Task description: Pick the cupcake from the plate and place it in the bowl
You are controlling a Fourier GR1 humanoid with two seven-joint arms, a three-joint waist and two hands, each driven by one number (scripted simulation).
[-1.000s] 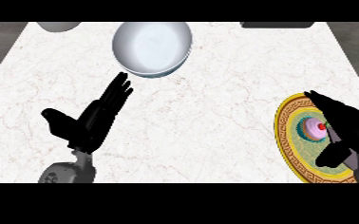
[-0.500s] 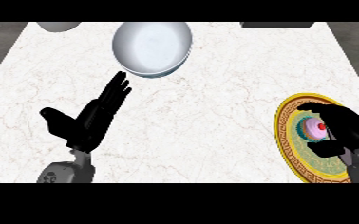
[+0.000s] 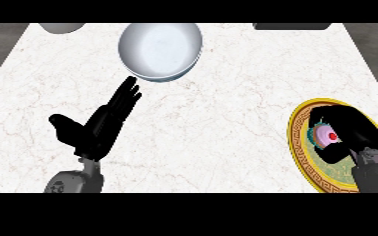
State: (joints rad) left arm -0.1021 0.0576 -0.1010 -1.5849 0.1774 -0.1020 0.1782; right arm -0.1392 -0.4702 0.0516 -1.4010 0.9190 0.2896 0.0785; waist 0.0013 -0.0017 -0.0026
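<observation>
Right hand curled round cupcake on plate, lower right, to lift | left hand relaxed, resting lower left | bowl waits, upper centre

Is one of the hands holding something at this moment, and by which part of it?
The right hand is curled round the cupcake on the plate, fingers and thumb at its sides; whether it is lifted cannot be told. The left hand is open, holding nothing.

1. The left hand is flat and open, with straight fingers pointing up and the thumb spread to the left.
2. The right hand is at the right edge, with curled fingers.
</observation>
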